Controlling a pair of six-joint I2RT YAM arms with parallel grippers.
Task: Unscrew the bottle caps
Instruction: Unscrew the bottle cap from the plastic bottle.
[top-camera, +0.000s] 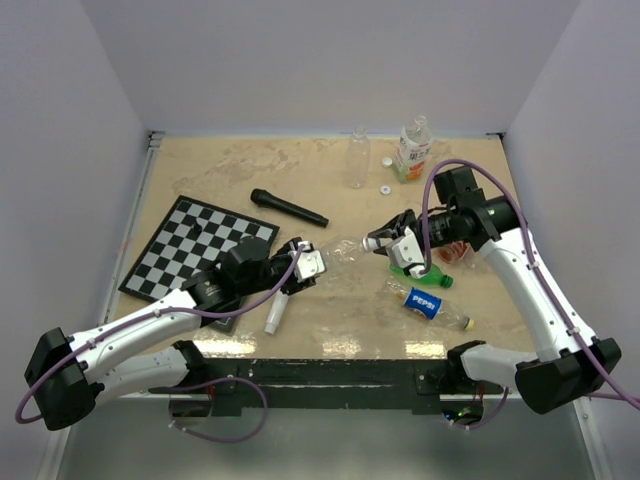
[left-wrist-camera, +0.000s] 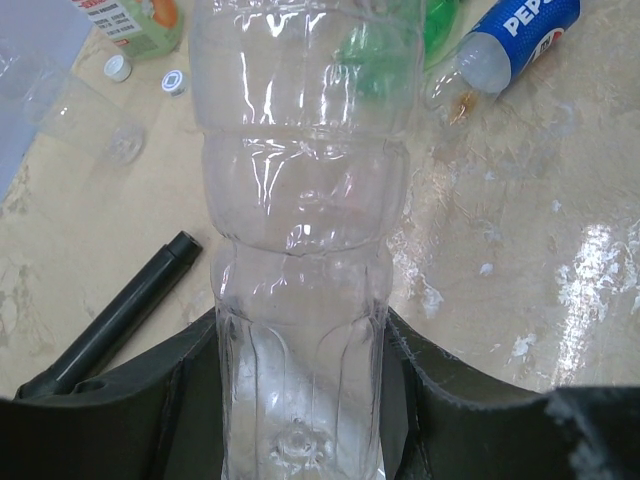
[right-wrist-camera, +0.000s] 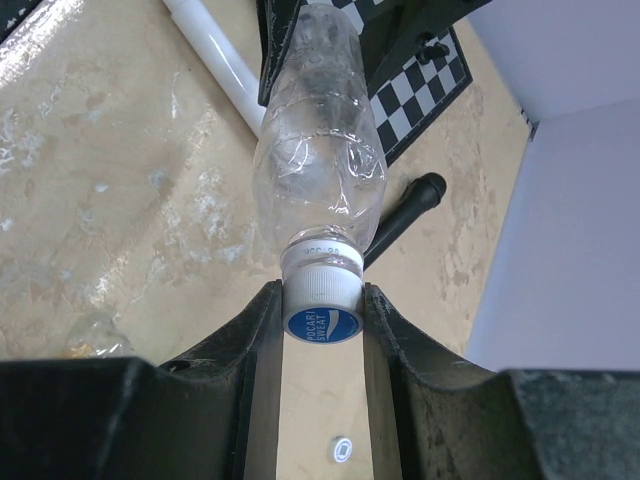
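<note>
A clear plastic bottle (top-camera: 340, 252) hangs tilted above the table between both grippers, cap end higher. My left gripper (top-camera: 305, 262) is shut on its base end; in the left wrist view the bottle (left-wrist-camera: 300, 200) fills the gap between the fingers of that gripper (left-wrist-camera: 300, 400). My right gripper (top-camera: 385, 240) is shut on its white cap with a blue top (right-wrist-camera: 322, 300), gripped between the two fingers (right-wrist-camera: 262, 340). Two loose white caps (top-camera: 386, 161) (top-camera: 384, 189) lie at the back right, also in the left wrist view (left-wrist-camera: 118, 67) (left-wrist-camera: 174, 80).
A Pepsi bottle (top-camera: 432, 305) and a green bottle (top-camera: 425, 265) lie under the right arm. A clear bottle (top-camera: 358, 157) and a labelled bottle (top-camera: 413, 148) stand at the back. A black microphone (top-camera: 288, 208), a chessboard (top-camera: 195, 245) and a white cylinder (top-camera: 275, 312) lie left.
</note>
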